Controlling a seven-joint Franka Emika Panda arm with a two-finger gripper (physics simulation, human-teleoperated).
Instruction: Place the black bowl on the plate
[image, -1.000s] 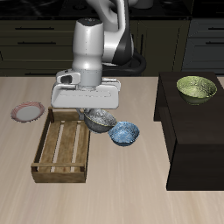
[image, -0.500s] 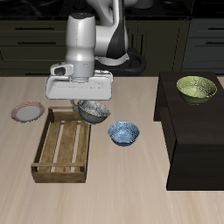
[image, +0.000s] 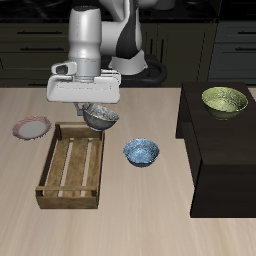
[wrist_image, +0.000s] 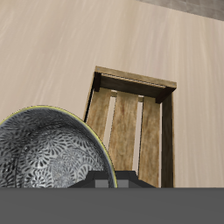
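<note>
My gripper (image: 95, 107) is shut on the rim of the black bowl (image: 100, 116), which hangs tilted in the air above the far end of the wooden tray (image: 72, 168). In the wrist view the bowl's speckled silvery inside (wrist_image: 48, 153) fills the space close under the gripper, with the tray (wrist_image: 131, 122) far below it. The plate (image: 31, 127), pinkish-red rimmed with a pale centre, lies on the table beside the tray, some way from the bowl. Both fingertips show in the wrist view.
A bowl with a blue inside (image: 141, 152) sits on the table beside the tray. A dark raised block (image: 220, 150) at the table's side carries an olive-yellow bowl (image: 224, 100). Dark cabinets (image: 40, 45) run along the back.
The arm has lifted the black bowl higher and carried it sideways toward the plate, from beside the blue bowl to above the tray's far end.
</note>
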